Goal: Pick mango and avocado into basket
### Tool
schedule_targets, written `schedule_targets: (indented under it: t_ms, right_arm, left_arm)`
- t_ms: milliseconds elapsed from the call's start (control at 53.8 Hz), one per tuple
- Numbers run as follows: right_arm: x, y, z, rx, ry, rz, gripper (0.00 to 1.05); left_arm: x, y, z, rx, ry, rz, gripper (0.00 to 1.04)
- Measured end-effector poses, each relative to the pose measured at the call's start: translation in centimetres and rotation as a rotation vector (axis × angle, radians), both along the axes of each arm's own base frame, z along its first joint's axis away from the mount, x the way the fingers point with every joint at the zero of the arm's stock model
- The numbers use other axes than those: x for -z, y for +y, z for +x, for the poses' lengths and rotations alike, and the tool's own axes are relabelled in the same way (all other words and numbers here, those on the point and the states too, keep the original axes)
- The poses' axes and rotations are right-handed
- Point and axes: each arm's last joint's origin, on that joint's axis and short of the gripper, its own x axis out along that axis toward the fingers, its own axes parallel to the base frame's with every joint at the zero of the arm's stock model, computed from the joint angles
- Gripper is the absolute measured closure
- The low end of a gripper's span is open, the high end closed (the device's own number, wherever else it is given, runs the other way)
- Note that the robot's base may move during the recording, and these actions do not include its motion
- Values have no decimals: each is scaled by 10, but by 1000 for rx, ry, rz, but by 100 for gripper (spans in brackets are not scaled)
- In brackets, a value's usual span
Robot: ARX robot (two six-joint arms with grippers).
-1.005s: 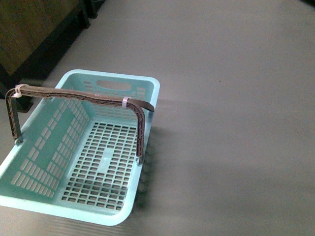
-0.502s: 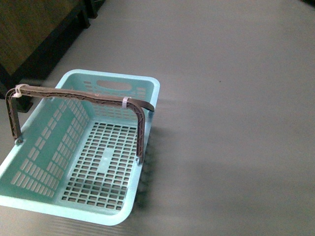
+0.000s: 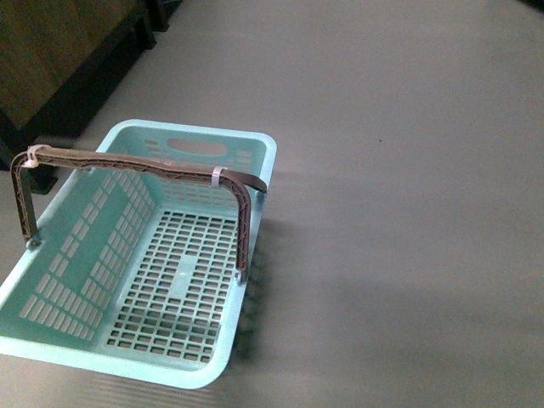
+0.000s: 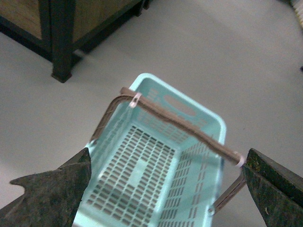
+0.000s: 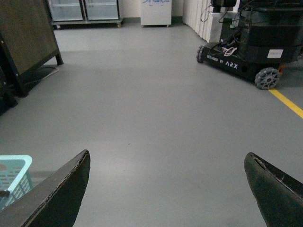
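Pale turquoise rectangular slotted plastic basket [image 3: 81, 251] is sitting on the grey floor [image 3: 408, 170], front-left of the robot, near a dark wooden furniture piece [image 3: 42, 51]. Its brown arched ribbed handle [image 3: 136, 163] w/ whitish zip ties [image 3: 216, 176] is standing upright. Inside, only bare slotted floor is showing; nothing is lying in it. Mango & avocado aren't showing in any view, so their locations are unknown.

Change vs. the last sec: practically none. Basket is sitting in the same spot in front view bar a tiny frame shift, no arm is entering that view, no fruit is appearing. Meaning: task is reading as at the search stage, 0 of 2 fruits in.

Left gripper [image 4: 168, 161] is hanging above the basket, jaws spread wide, holding nothing. That view is a bit soft, so clearance over the handle is hard to judge, prob. well clear. Right gripper [image 5: 165, 158] is also gaping wide & empty, pointing across open floor toward a black wheeled ARX base [image 5: 241, 56]. Next step is prob. the left arm reaching to the basket's handle.
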Motion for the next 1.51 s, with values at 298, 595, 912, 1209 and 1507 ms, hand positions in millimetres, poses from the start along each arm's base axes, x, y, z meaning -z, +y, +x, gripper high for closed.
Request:
schedule_targets:
  t_ms: [298,595,912,1209,1507]
  right_arm:
    - [0,0,0,0,0,0,9]
    - [0,0,0,0,0,0,9]
    - [0,0,0,0,0,0,9]
    - [0,0,0,0,0,0,9]
    - [0,0,0,0,0,0,9]
  left_arm:
    - [42,-58,105,-117,95,-614,8]
    - [103,-81,130,-273,241,-795,8]
    - [117,-91,175,-297,221,-843,8]
    - [137,-101,205,-308,242,-827,8]
    - [136,-106,223,-308,226,-803,45]
